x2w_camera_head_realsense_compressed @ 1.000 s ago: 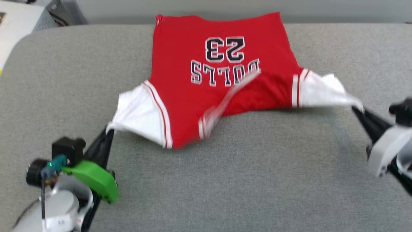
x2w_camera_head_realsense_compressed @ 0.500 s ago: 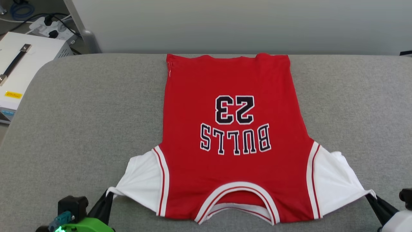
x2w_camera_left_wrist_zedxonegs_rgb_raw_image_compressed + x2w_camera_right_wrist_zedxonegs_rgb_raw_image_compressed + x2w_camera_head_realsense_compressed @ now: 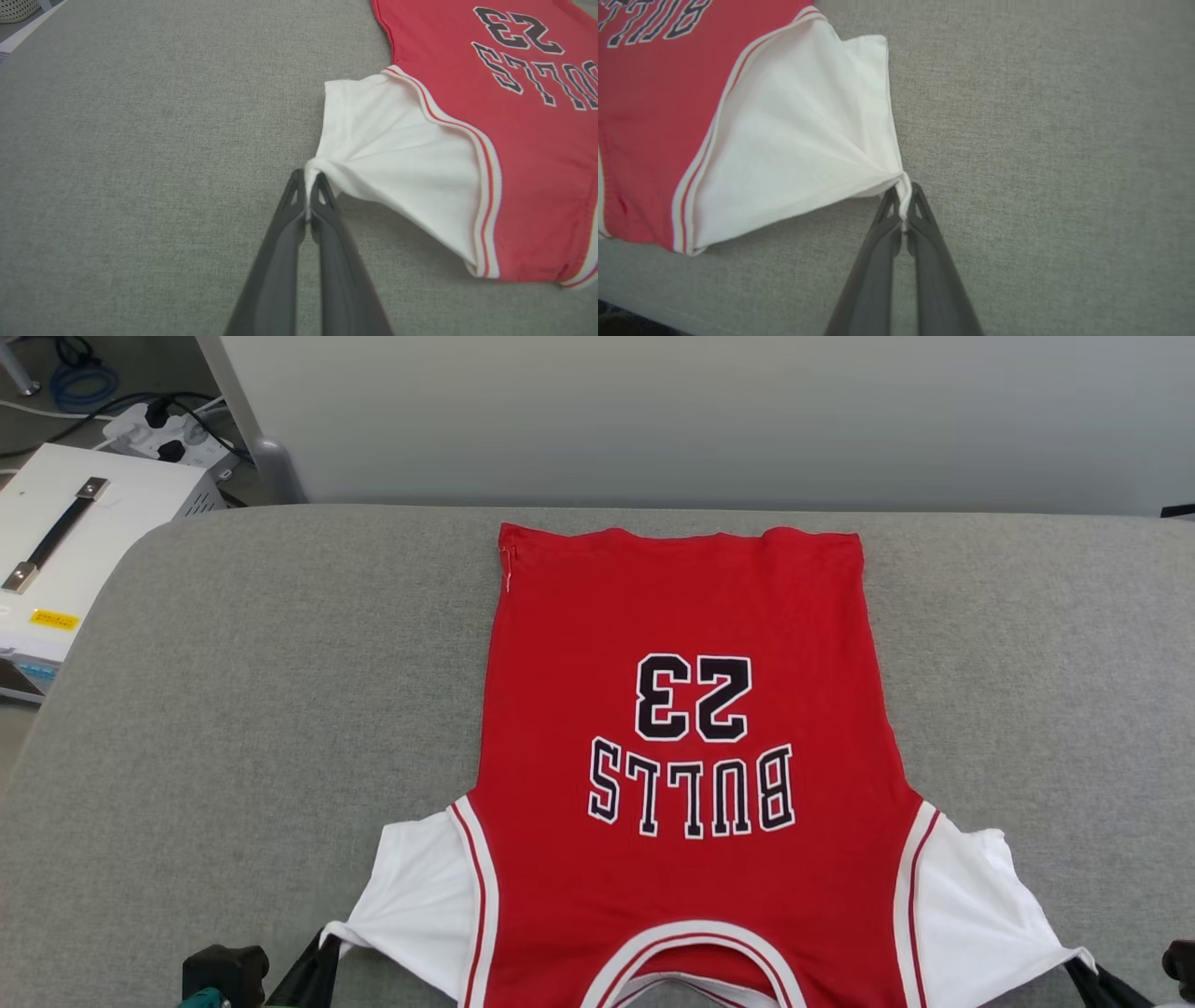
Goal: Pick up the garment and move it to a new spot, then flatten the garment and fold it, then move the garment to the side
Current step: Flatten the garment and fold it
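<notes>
Red jersey-style garment (image 3: 681, 756) with white short sleeves and red-and-white striped trim, laid flat with the printed face up on the grey fabric-covered bench (image 3: 233, 709), from the centre to 6 o'clock of the head view. Hem toward 12 o'clock, collar at 6 o'clock; black, white-outlined "23" and "BULLS" read upside down. Body smooth. Both sleeves drawn out to points, one toward 8 o'clock and one toward 4 o'clock, with creases radiating from each tip. Left gripper (image 3: 308, 181): fingers pressed together, pinching the tip of the 8 o'clock sleeve. Right gripper (image 3: 904, 191): fingers likewise clamped on the tip of the 4 o'clock sleeve. White box (image 3: 65, 551) with dark strap handle, off the bench at 10 o'clock. Power strip (image 3: 159, 429) with plugs, at 11 o'clock.
</notes>
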`<state>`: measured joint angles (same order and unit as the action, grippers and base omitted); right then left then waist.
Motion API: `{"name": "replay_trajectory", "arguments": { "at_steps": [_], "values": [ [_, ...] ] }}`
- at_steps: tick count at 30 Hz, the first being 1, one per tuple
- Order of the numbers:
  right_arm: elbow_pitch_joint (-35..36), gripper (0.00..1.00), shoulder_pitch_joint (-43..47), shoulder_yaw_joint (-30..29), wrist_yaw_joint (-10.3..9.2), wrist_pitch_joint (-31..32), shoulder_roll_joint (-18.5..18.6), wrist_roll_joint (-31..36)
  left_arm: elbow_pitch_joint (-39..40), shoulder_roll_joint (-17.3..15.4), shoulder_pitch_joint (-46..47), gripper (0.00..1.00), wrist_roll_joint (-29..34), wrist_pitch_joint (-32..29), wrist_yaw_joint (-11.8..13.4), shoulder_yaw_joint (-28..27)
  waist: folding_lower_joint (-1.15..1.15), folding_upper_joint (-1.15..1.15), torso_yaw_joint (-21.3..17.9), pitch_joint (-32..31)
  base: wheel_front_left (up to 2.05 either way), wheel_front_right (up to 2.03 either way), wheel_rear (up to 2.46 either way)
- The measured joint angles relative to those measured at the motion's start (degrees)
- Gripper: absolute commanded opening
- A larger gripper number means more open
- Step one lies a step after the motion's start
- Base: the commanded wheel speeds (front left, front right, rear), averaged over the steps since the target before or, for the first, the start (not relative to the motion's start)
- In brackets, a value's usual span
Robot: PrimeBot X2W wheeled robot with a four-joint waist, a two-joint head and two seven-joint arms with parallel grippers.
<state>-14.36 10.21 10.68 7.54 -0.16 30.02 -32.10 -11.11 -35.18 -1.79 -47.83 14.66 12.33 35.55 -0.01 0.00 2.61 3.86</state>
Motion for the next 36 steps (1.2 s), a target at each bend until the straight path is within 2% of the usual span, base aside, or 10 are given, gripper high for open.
{"name": "replay_trajectory", "arguments": {
  "at_steps": [6,9,14,17,20,24,30,36],
  "values": [
    [5.66,1.00,-0.37,-6.03,0.00,0.44,-0.31,2.18,0.73,1.87,0.14,0.00,2.76,0.00,-0.52,-1.86,0.00,0.00,0.08,0.74,0.00,0.00,0.00],
    [10.70,1.00,-3.15,-10.03,-0.01,1.46,0.90,2.90,1.51,2.56,0.19,0.00,3.63,0.00,-0.49,-3.43,0.00,0.00,0.18,1.67,0.00,0.00,0.00],
    [19.04,1.00,-13.01,-14.95,-0.01,6.04,5.57,3.22,3.31,3.53,0.73,0.00,5.90,0.00,-0.51,-5.03,0.00,0.00,0.55,3.78,0.00,0.00,0.00],
    [22.26,1.00,-20.69,-15.25,-0.01,10.46,8.83,2.29,4.59,4.38,2.05,0.00,7.34,0.00,-0.51,-5.50,0.00,0.00,1.14,5.55,0.00,0.00,0.00],
    [24.12,1.00,-29.17,-13.17,-0.01,16.85,11.38,0.47,5.80,5.72,4.36,0.00,9.23,0.00,-0.59,-5.46,0.00,0.00,2.07,7.84,0.00,0.00,0.00],
    [23.04,1.00,-40.28,-8.57,-0.01,25.43,14.11,-1.47,6.78,7.75,7.39,0.00,11.05,0.01,-1.32,-5.50,0.01,0.00,3.55,11.02,0.00,0.00,0.00],
    [14.56,1.00,-56.12,0.53,-0.01,43.40,16.68,-7.65,7.24,11.22,9.99,0.00,13.86,0.00,-2.37,-6.20,0.01,0.00,6.30,16.53,0.00,0.00,0.00],
    [4.65,1.00,-67.37,5.87,-0.01,57.58,15.69,-8.69,7.44,14.17,12.29,0.00,16.51,0.00,-4.33,-6.93,0.01,0.00,8.96,21.77,0.00,0.00,0.00]
  ]
}}
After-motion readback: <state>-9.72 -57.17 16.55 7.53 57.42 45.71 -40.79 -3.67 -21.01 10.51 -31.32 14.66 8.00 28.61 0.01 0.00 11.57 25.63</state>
